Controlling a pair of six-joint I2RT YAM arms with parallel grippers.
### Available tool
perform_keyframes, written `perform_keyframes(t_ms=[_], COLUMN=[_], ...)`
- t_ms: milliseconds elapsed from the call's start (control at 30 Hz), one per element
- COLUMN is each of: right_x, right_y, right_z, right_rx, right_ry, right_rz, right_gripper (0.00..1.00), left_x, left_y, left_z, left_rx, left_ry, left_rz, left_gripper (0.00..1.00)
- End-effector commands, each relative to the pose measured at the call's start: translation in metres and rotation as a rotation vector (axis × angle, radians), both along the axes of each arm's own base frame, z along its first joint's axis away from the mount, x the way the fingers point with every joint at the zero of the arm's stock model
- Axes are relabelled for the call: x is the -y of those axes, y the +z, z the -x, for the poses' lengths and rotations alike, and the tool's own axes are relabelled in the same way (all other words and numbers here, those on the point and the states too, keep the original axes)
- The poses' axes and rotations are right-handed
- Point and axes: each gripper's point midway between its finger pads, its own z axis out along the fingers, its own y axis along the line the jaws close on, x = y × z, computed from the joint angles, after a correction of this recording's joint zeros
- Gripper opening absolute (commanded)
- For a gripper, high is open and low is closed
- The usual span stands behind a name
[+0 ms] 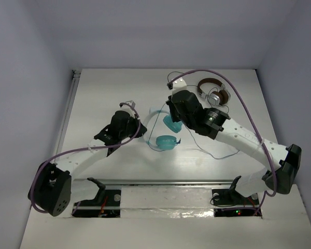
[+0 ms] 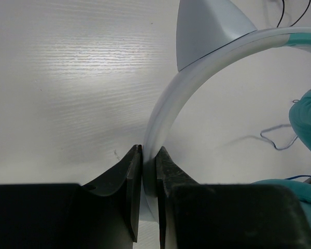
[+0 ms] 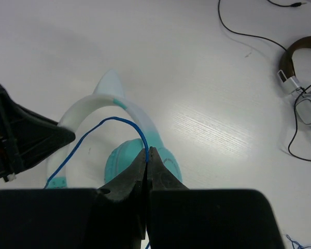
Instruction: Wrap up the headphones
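The teal over-ear headphones (image 1: 166,141) with round padded cups, a white headband (image 2: 168,98) and a thin blue cable (image 3: 93,132) lie mid-table on the white table (image 1: 103,93), between the two arms. A pale pointed ear (image 2: 207,31) stands on the headband. The left jaws are clenched on the headband, one finger on each side of it. The right jaws are pinched tight on the blue cable just above a teal cup (image 3: 122,158), and the cable arcs from them over the headband. More cable trails loose across the table to the right. Smaller brown-and-silver headphones (image 1: 215,93) with a black cable (image 3: 249,36) lie near the far right edge, apart from the teal pair.
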Motion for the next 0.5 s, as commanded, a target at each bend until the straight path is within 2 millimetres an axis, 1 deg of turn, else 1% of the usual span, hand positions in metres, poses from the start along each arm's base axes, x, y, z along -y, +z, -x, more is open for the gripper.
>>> perform_keyframes(t_ms=[0, 100, 167, 200, 233, 267, 333, 433, 467], right_x=[0.014, 0.026, 0.030, 0.025, 0.028, 0.027, 0.035, 0.033, 0.036], right_y=[0.016, 0.016, 0.012, 0.010, 0.007, 0.003, 0.004, 0.003, 0.002], right_z=[-0.013, -0.017, -0.019, -0.019, -0.023, -0.024, -0.031, -0.032, -0.035], right_rx=[0.053, 0.065, 0.059, 0.054, 0.046, 0.038, 0.044, 0.036, 0.034], right_ry=[-0.066, -0.107, -0.113, -0.099, -0.113, -0.120, -0.164, -0.162, -0.172], right_rz=[0.001, 0.003, 0.000, -0.010, -0.015, -0.010, -0.029, -0.088, -0.096], right_gripper=[0.00, 0.00, 0.00, 0.00, 0.00, 0.00, 0.00, 0.00, 0.00], left_x=[0.011, 0.008, 0.009, 0.011, 0.012, 0.012, 0.012, 0.015, 0.017], left_y=[0.043, 0.044, 0.051, 0.054, 0.057, 0.057, 0.060, 0.065, 0.066], left_z=[-0.007, -0.007, -0.006, -0.005, -0.005, -0.003, -0.002, 0.004, 0.006], left_rx=[0.124, 0.127, 0.143, 0.144, 0.146, 0.141, 0.142, 0.142, 0.138], left_ry=[-0.014, 0.002, -0.006, -0.018, -0.023, -0.027, -0.027, -0.061, -0.070], left_rz=[0.080, 0.076, 0.089, 0.101, 0.107, 0.107, 0.107, 0.125, 0.134], left_gripper=[0.00, 0.00, 0.00, 0.00, 0.00, 0.00, 0.00, 0.00, 0.00])
